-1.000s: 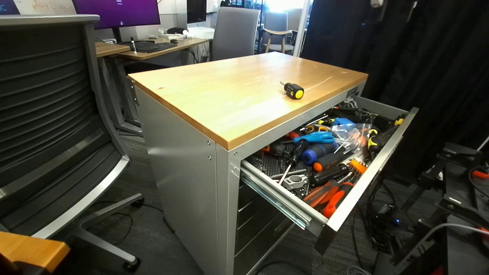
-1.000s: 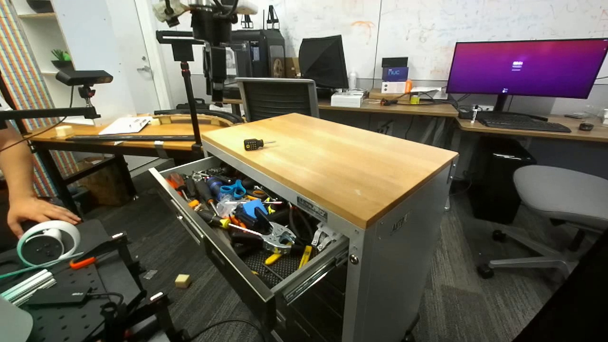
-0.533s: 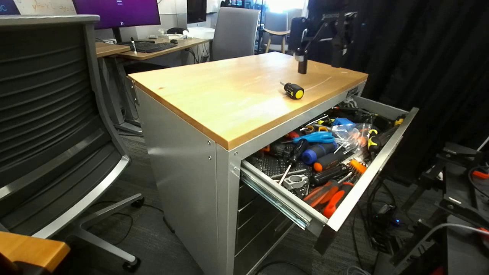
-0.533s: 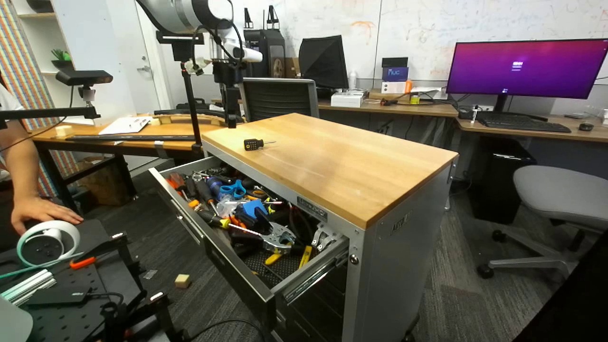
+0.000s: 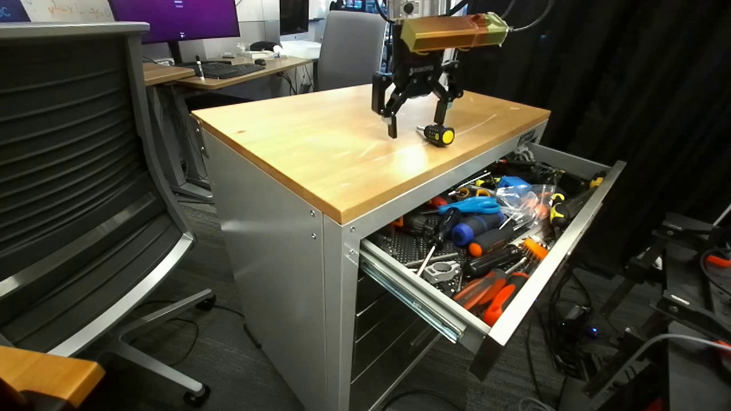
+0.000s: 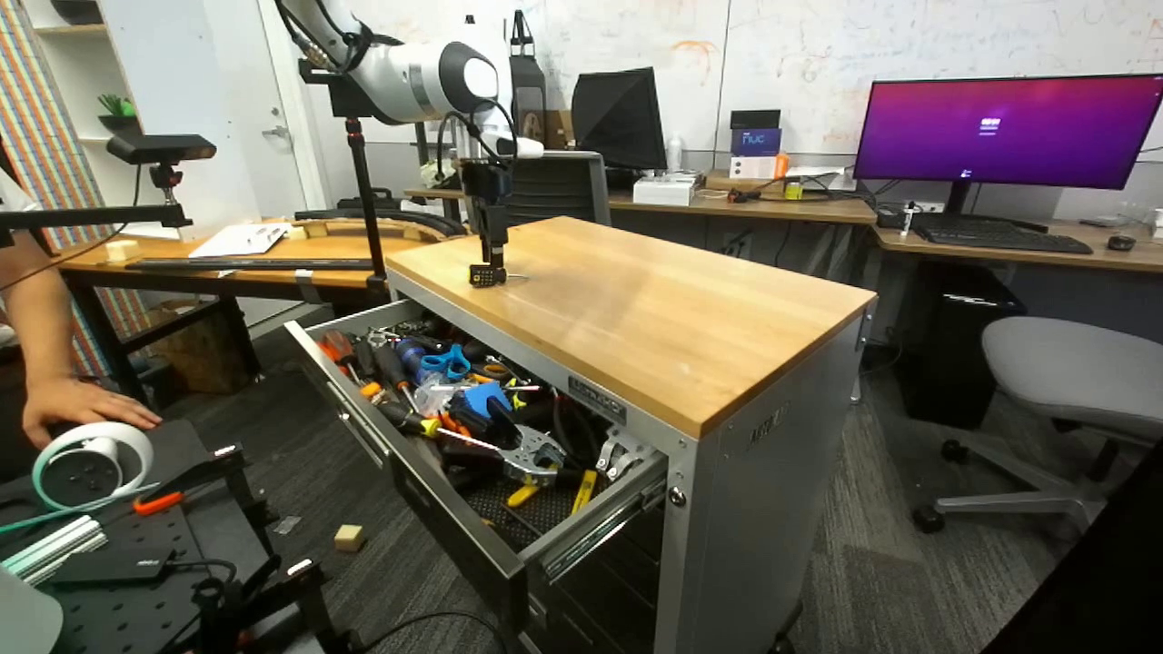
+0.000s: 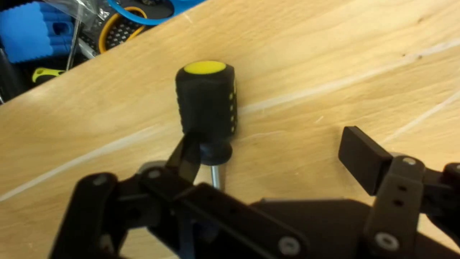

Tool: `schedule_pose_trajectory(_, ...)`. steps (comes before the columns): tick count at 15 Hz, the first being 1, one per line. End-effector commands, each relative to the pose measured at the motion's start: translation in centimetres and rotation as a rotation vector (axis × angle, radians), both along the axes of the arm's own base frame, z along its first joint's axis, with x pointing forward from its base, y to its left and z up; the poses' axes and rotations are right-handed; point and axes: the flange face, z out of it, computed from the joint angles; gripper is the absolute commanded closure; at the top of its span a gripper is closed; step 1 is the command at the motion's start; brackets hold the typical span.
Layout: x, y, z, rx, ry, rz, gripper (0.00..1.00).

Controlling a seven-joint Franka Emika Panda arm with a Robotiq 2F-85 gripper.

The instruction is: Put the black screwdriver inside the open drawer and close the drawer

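Note:
The black screwdriver [image 5: 438,136] with a yellow end cap lies on the wooden cabinet top near the drawer-side edge; it also shows in an exterior view [image 6: 484,276] and in the wrist view [image 7: 206,102]. My gripper [image 5: 416,127] is open just above the cabinet top; the wrist view shows its jaws [image 7: 273,154] wide apart. One finger is right at the screwdriver's handle near the collar and covers part of it; I cannot tell whether it touches. The other finger stands off over bare wood. The open drawer [image 5: 557,251] is pulled out; its front also shows in an exterior view [image 6: 400,454].
The drawer is full of tools, including blue scissors [image 5: 471,205], a blue-handled tool [image 5: 477,227] and a metal clamp [image 6: 531,451]. The grey cabinet [image 5: 274,257] has more drawers below. An office chair [image 5: 74,160] stands beside it. A person's hand [image 6: 82,404] rests at the left edge of an exterior view.
My arm has come into view and moved down and across to the screwdriver, with the gripper now low over the cabinet top. The screwdriver is at nearly the same place. The drawer is unchanged.

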Motion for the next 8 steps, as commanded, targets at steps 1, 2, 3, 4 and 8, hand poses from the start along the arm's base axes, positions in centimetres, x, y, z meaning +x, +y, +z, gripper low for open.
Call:
schedule_pose_trajectory(1, -0.2, -0.3, 1.2, -0.032, 0.005, -0.050, 0.00)
schedule_pose_trajectory(2, -0.4, -0.5, 1.2, -0.032, 0.014, -0.061, 0.00)
schedule_pose_trajectory(3, -0.8, -0.8, 1.2, -0.034, 0.018, -0.077, 0.00)
schedule_pose_trajectory(4, -1.4, -0.9, 1.1, -0.024, 0.027, -0.085, 0.00)
schedule_pose_trajectory(8, -2.6, -0.9, -0.9, 0.006, 0.086, -0.103, 0.00)
